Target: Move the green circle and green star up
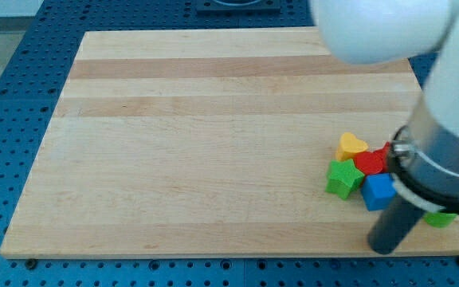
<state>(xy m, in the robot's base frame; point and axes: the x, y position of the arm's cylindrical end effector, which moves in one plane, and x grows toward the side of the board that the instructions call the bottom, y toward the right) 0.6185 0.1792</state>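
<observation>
A green star (344,178) lies at the view's lower right, at the left edge of a tight cluster. A yellow heart (351,146) is above it, a red block (370,162) to its upper right and a blue cube (378,191) to its right. A green block (439,218), mostly hidden by the arm, peeks out further right; its shape cannot be made out. My tip (384,246) is near the board's bottom edge, just below the blue cube and to the lower right of the green star.
The wooden board (213,143) lies on a blue perforated table (6,96). The large white and grey arm body (445,119) covers the view's right side and hides part of the cluster.
</observation>
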